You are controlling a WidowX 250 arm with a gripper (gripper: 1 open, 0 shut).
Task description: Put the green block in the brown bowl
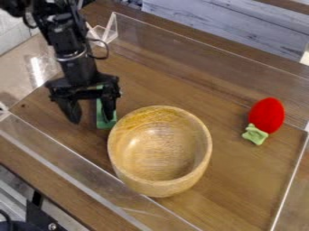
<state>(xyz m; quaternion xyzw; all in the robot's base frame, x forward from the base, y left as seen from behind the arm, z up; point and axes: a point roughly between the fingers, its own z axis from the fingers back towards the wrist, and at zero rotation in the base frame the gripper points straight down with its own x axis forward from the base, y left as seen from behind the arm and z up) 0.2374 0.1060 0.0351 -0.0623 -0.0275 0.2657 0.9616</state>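
Note:
The green block [105,115] lies on the wooden table just left of the brown bowl [160,149], a round wooden bowl standing upright and empty. My black gripper [89,110] points straight down over the block, low near the table, with its jaws open. One finger stands left of the block and the other [112,99] is over its near, lower part, toward its right side. The fingers cover much of the block, and only its lower part shows between them. Whether the fingers touch the block I cannot tell.
A red strawberry-like toy with a green leaf base [265,118] sits at the right. Clear plastic walls [72,171] ring the wooden table [205,86], close behind and in front of the gripper.

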